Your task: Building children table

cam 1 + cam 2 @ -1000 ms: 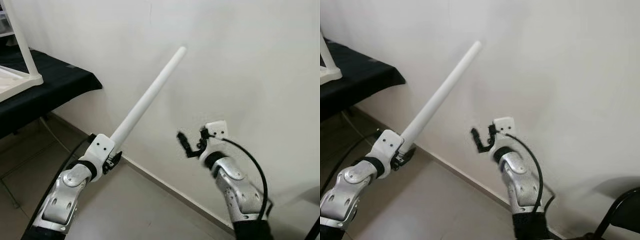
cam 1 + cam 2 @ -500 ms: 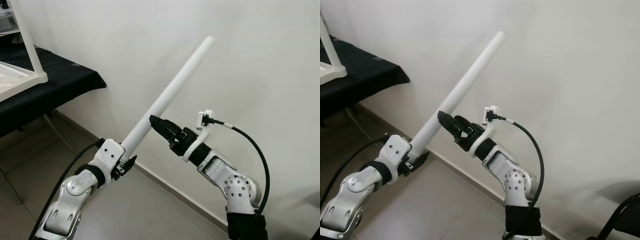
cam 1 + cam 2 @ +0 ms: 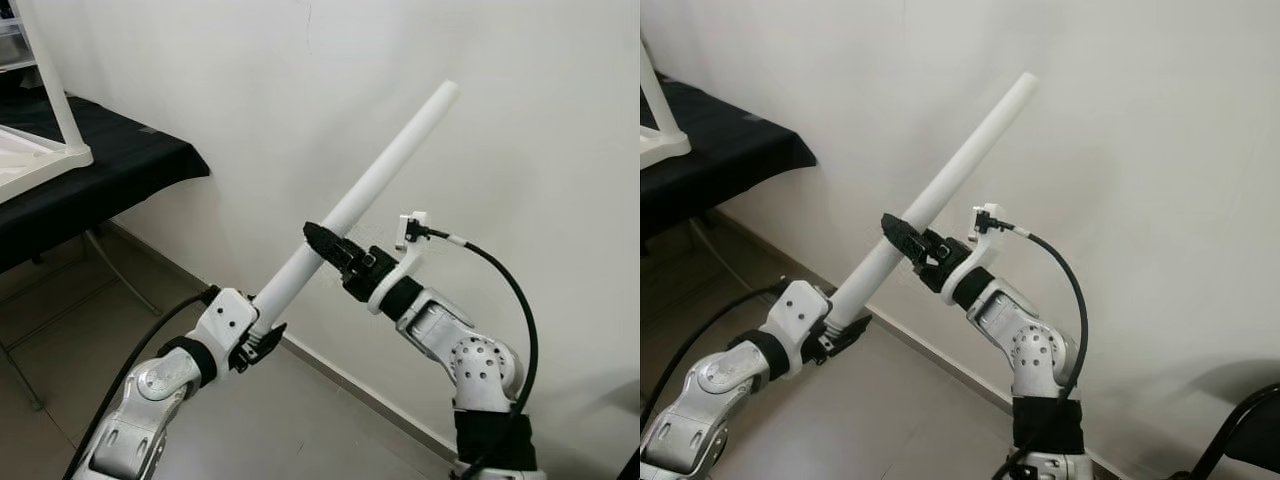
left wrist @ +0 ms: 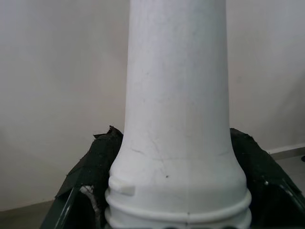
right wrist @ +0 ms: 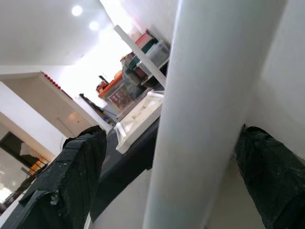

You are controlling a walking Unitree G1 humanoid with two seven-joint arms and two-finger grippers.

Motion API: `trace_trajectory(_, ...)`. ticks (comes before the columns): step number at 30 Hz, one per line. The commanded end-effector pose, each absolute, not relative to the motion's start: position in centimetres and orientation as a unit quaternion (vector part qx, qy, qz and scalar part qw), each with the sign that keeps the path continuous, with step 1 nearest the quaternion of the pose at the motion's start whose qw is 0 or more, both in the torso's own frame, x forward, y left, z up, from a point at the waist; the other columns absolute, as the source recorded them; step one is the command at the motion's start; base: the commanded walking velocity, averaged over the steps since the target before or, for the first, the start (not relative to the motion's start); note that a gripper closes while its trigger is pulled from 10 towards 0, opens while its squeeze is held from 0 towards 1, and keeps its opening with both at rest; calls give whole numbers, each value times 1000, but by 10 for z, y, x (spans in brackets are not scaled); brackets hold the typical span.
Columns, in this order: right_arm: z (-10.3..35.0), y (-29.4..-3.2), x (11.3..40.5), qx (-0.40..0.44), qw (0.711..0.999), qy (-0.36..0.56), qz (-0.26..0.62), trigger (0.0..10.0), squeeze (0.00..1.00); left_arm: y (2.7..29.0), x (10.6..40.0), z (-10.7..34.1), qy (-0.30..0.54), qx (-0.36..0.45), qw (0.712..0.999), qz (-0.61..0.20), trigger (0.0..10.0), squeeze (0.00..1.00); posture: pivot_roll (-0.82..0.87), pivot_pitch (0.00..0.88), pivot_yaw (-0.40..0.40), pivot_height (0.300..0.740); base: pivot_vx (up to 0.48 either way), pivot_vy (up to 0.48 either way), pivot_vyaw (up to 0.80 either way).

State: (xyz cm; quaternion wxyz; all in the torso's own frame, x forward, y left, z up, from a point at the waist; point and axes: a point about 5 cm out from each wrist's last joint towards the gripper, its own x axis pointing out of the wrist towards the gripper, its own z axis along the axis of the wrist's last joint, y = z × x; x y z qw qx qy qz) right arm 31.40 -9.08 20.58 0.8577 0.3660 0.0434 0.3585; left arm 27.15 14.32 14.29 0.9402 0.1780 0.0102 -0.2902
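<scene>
Fingers [image 4: 102, 157] of the left gripper [image 3: 262, 335] clamped on the white table leg's [image 3: 370, 185] lower end; right gripper [image 3: 325, 243] fingers apart, straddling the leg mid-length.

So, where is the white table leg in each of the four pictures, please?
Left eye view: the white table leg slants up from the left gripper across the centre.
Right eye view: same slant, centre.
Left wrist view: a thick column up the middle.
Right wrist view: a broad white bar, centre-right.
Shared landmark: the right gripper, jaws on either side of the leg.
</scene>
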Motion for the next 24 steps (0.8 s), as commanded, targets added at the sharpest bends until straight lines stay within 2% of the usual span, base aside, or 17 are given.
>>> trace_trajectory(1,205,-91,316,366,860,48,352,10000,0,139,268,147,-6,180,935,-305,10000,0,10,0,-81,740,0,0,0)
trace_trajectory(3,210,-87,321,375,858,42,349,9804,0,135,264,146,-7,182,928,-326,10000,0,9,0,-80,740,0,0,0)
trace_trajectory(4,211,-83,322,378,856,42,350,7020,0,133,263,146,-8,181,925,-333,10000,0,10,0,-80,740,0,0,0)
trace_trajectory(5,212,-81,323,379,855,43,352,7020,0,132,262,146,-8,180,924,-337,10000,0,13,0,-82,740,0,0,0)
trace_trajectory(6,211,-77,322,378,854,46,355,4588,0,131,261,147,-10,177,924,-340,10000,0,13,0,-82,740,0,0,0)
trace_trajectory(7,211,-77,322,378,854,46,355,4588,0,131,261,147,-10,177,924,-340,10000,0,13,0,-82,740,0,0,0)
trace_trajectory(8,208,-71,321,375,853,53,359,3294,0,128,261,149,-14,173,923,-345,10000,0,13,0,-82,740,0,0,0)
trace_trajectory(10,206,-69,320,374,852,57,361,3294,0,127,261,150,-16,172,922,-347,10000,0,13,0,-82,740,0,0,0)
trace_trajectory(11,203,-67,319,372,853,62,361,2471,0,125,261,151,-17,170,920,-351,10000,0,18,0,-86,740,0,0,0)
trace_trajectory(12,201,-66,319,369,854,64,361,784,0,124,260,151,-18,170,919,-355,10000,0,18,0,-86,740,0,0,0)
trace_trajectory(13,200,-65,319,366,855,65,361,0,0,123,260,151,-18,169,918,-358,10000,0,18,0,-86,740,0,0,0)
trace_trajectory(24,195,-68,319,365,863,62,344,0,0,124,262,151,-23,178,917,-355,10000,0,10,0,-78,740,0,0,0)
